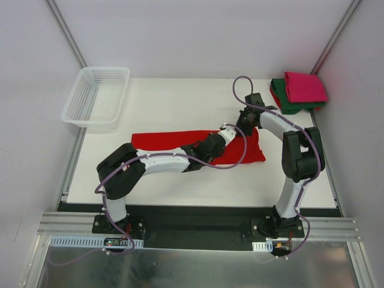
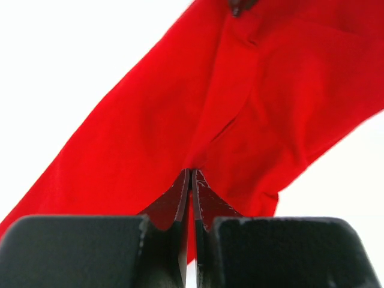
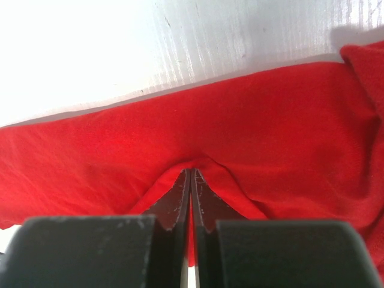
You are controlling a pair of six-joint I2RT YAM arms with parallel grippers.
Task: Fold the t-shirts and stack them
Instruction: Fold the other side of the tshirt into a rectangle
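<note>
white basket apart from red t-shirt

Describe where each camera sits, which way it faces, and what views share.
Top external: above and behind, looking down on the table; left arm and right arm show whole.
Left wrist: on the left arm, facing along its left pincer, shut on the red t-shirt.
Right wrist: likewise, along the right pincer, shut on the same shirt.
Shared: all three show the red t-shirt.
</note>
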